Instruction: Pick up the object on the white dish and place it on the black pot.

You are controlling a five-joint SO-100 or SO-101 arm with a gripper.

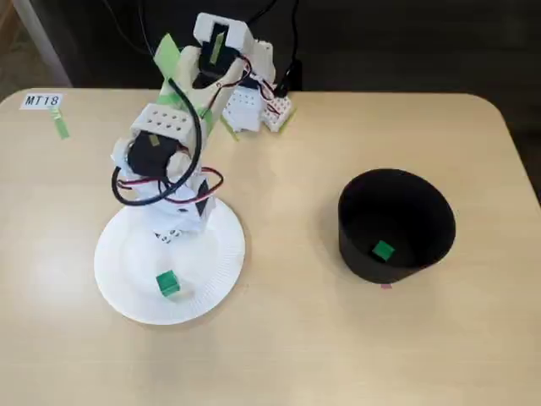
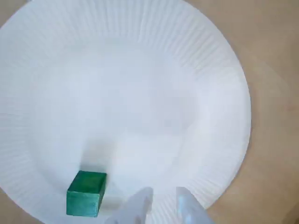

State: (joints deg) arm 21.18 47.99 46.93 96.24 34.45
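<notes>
A small green cube, the object (image 1: 167, 283), lies on the near part of the white dish (image 1: 122, 258). In the wrist view the cube (image 2: 86, 192) rests at the lower left of the dish (image 2: 140, 70). My gripper (image 1: 173, 234) hangs over the dish's far part, a short way behind the cube. In the wrist view, the gripper (image 2: 162, 198) enters from the bottom edge, just right of the cube. Its fingertips (image 2: 140, 200) stand slightly apart with nothing between them. The black pot (image 1: 359, 254) stands to the right and holds a second green cube (image 1: 383, 250).
The arm's base and a white breadboard (image 1: 254, 106) with wires sit at the table's back edge. A label reading MT18 (image 1: 42, 101) and a green tape strip (image 1: 61, 127) mark the back left corner. Bare tabletop (image 1: 287, 279) lies between dish and pot.
</notes>
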